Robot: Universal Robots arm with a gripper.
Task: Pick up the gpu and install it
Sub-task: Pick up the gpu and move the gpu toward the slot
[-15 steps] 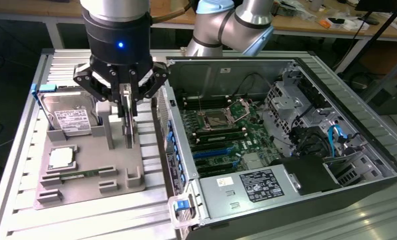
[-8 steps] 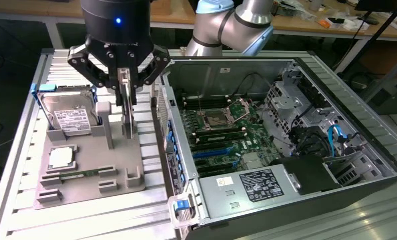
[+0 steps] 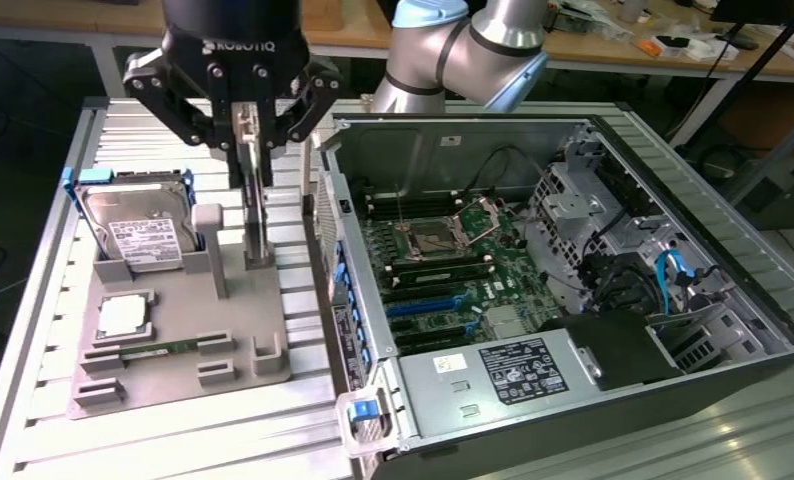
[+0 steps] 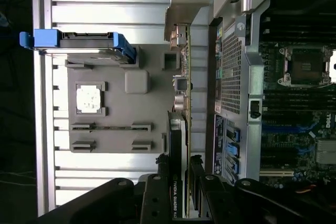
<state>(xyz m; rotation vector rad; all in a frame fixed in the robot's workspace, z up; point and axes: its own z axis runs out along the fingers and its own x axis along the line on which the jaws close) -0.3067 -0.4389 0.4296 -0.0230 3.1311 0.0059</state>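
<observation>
The gpu (image 3: 256, 215) is a thin card standing on edge over the grey holder plate (image 3: 170, 330). My gripper (image 3: 253, 148) is shut on its upper edge, one finger on each flat side. The card's lower end reaches the holder's upright post; I cannot tell whether it still sits in the slot. In the wrist view the gpu (image 4: 181, 93) runs edge-on away from my gripper (image 4: 179, 169), and its silvery bracket (image 4: 181, 3) is at the far end. The open computer case (image 3: 333, 200) lies just to the exterior view's right, with its motherboard (image 3: 464, 270) and blue card slots (image 3: 424, 305) exposed.
A silver hard drive (image 3: 137, 230) in a blue frame leans at the holder's back. A processor chip (image 3: 124, 315) and a green memory stick (image 3: 157, 350) lie in the plate. The case side wall (image 4: 236, 77) stands close beside the card. Everything rests on a ribbed aluminium table (image 3: 50, 400).
</observation>
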